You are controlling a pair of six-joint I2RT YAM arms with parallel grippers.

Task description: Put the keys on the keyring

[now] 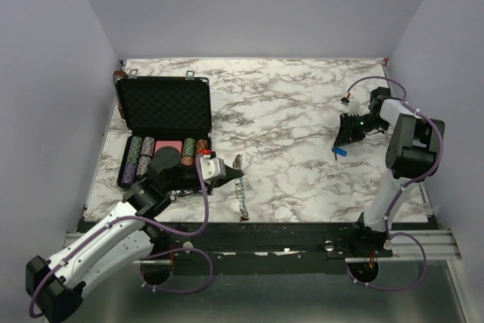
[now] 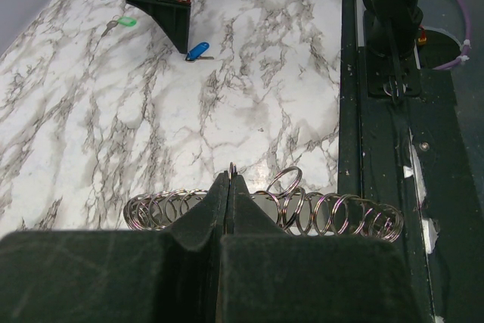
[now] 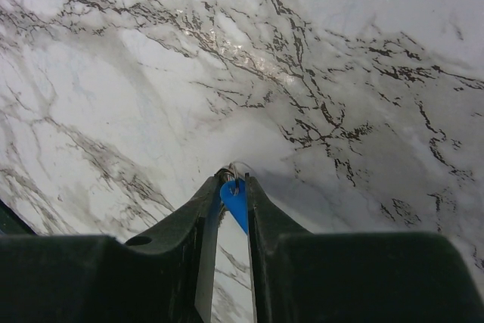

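The keyring [image 2: 325,213] is a long springy coil of metal wire held up in the air near the table's front edge, also seen as the keyring [image 1: 241,200] from above. My left gripper [image 2: 231,177] is shut on one upright loop of it, and shows from above as the left gripper [image 1: 236,176]. The blue key [image 3: 237,200] sits between the part-open fingers of my right gripper [image 3: 234,179], on the marble at the right. From across the table, the blue key [image 2: 198,51] shows at the tip of the right gripper [image 2: 184,45]. A green key [image 2: 125,22] lies flat beside it.
An open black foam-lined case [image 1: 165,107] stands at the back left with rows of striped poker chips [image 1: 155,149] in its tray. A black rail [image 2: 386,149] runs along the table's front edge, close to the keyring. The marble tabletop [image 1: 287,126] spreads between the two arms.
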